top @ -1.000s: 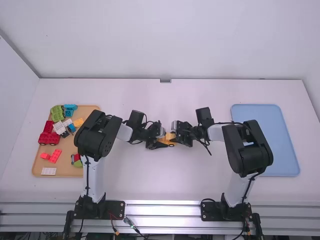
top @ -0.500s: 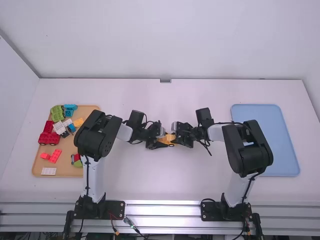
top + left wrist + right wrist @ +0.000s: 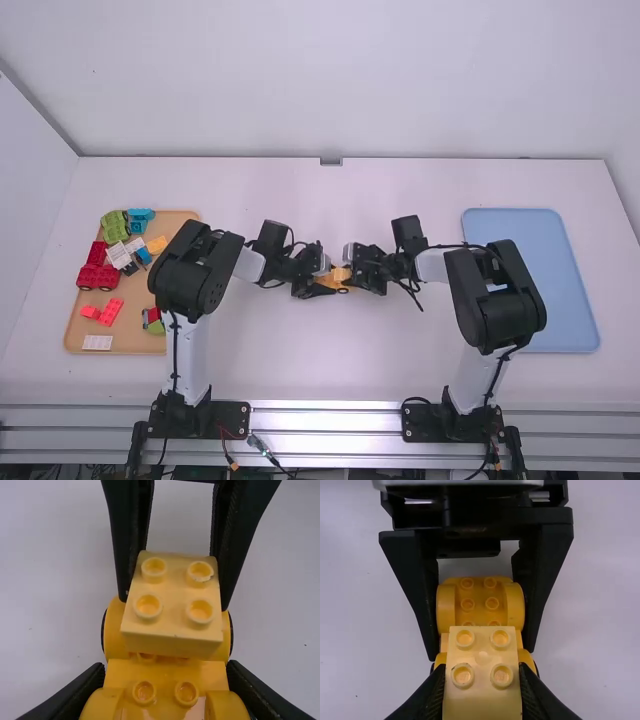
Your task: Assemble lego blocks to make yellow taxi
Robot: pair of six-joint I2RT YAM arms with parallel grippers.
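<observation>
Evidently, my right gripper (image 3: 174, 603) is clamped on the pale-yellow four-stud brick (image 3: 172, 590) over the yellow wheeled chassis (image 3: 480, 612), which my left gripper (image 3: 479, 654) pinches midway along the table (image 3: 330, 370), presumably to brace it for pressing.

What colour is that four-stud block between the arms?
Pale yellow. The left wrist view shows the block best.

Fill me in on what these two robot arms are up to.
They're putting together a yellow toy car. The left hand grips the yellow wheeled base by its sides, while the right hand holds a paler yellow block at one end of it. I can't tell whether that block is fully seated. More colored pieces lie on the tan tray.
</observation>
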